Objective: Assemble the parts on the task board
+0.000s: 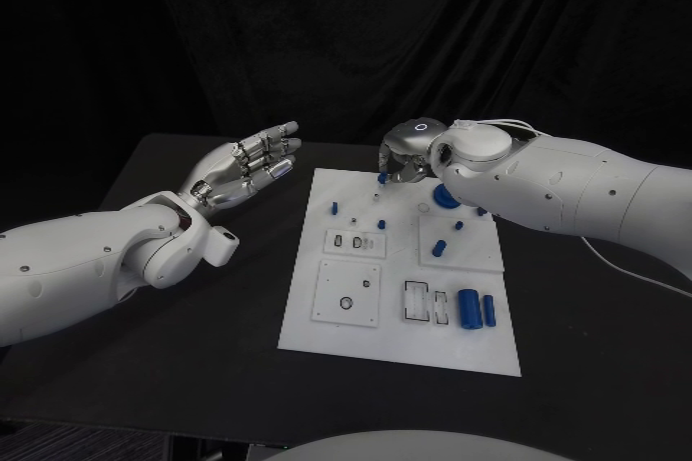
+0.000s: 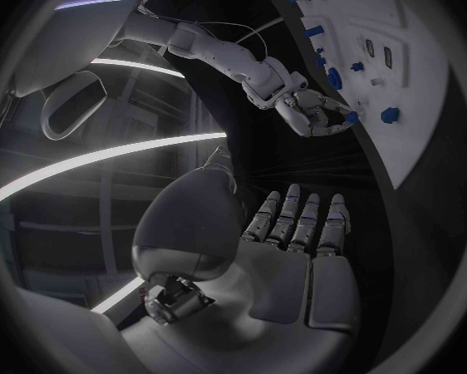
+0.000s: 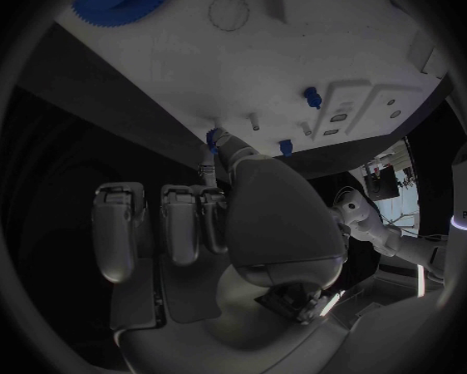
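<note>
Right hand (image 1: 407, 159) pinches blue part (image 1: 384, 178) over task board (image 1: 332, 321).

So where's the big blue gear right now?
In the head view the blue gear sits on the white task board near its far right corner, just under the right hand; the right wrist view shows it too.

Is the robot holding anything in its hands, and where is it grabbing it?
The right hand pinches a small blue part between fingertips at the task board's far edge; which end it grips cannot be told. The left hand is open, holding nothing.
</note>
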You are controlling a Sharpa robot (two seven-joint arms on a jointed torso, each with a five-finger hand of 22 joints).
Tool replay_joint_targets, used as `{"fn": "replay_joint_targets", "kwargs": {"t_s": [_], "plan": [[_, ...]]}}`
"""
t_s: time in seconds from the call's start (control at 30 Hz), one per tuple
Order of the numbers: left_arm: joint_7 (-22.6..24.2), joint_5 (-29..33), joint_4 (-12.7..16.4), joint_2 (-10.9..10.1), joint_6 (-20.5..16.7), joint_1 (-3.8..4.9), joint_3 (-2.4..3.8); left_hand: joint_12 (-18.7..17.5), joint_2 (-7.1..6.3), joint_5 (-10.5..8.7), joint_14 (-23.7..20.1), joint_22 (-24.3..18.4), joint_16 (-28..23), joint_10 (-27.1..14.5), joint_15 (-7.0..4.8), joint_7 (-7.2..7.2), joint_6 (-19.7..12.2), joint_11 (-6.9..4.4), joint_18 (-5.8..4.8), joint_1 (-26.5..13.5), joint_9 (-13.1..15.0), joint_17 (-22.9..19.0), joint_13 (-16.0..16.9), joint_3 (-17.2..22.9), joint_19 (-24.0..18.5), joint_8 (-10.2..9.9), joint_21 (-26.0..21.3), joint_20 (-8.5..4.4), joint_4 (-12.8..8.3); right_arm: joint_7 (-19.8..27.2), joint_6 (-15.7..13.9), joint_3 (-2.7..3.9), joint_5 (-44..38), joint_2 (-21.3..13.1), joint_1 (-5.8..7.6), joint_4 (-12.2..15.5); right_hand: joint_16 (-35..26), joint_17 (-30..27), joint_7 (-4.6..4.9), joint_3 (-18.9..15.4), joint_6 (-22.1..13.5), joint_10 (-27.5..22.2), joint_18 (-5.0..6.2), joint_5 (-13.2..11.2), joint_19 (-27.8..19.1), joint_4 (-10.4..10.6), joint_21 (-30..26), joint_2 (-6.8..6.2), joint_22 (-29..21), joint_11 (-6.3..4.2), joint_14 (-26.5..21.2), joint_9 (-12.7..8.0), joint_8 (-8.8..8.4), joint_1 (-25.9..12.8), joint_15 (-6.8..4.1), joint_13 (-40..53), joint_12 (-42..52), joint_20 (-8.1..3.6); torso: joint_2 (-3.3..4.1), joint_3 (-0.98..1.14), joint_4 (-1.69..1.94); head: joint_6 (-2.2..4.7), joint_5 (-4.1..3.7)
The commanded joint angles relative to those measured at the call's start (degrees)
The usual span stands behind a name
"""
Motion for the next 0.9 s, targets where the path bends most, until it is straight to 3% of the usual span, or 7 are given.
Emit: {"fn": "replay_joint_targets", "kwargs": {"t_s": [0.03, 0.9], "plan": [[2.6, -0.3, -0.1, 0.2, 1.0, 0.08, 0.04, -0.2, 0.48, 0.23, -0.2, 0.0, -0.2, -0.4, 0.28, -0.08, -0.2, 0.12, 0.81, 0.0, 0.0, 0.0, -0.1, -0.3, -0.1, -0.1, 0.1, 0.21, 0.0, -1.1, 1.1, -0.16, -0.3, 0.0, -0.52, 0.0, 0.2, 15.1, -0.21, -0.2, -0.3, 6.1, -0.29, 0.1, 3.9, -0.2, -0.4, 0.39, 14.2, -0.13, 6.0, 2.1, -0.05, -0.3, -0.01, 15.1, 0.1, -0.20, 0.02, -0.02, -0.02, -0.08, -0.01], [2.5, -0.3, -0.3, 0.0, 1.0, 0.08, 0.04, -0.3, 0.54, 0.24, -0.2, 0.0, -0.2, -0.5, 0.30, -0.05, -0.1, 0.13, 0.81, 0.0, 0.0, 0.0, -0.1, -0.4, -0.1, -0.1, 0.1, 0.23, 0.0, -1.1, 0.6, -0.16, -0.3, -0.2, -0.79, 0.9, 0.2, 15.1, 0.03, -0.3, -1.4, 6.1, -0.05, 0.2, 3.1, -0.3, -1.2, -0.02, 13.9, -0.10, 6.0, 1.8, -1.12, -0.6, 0.03, 15.1, 0.1, -0.16, 0.03, -0.07, -0.13, -0.29, 0.17]]}}
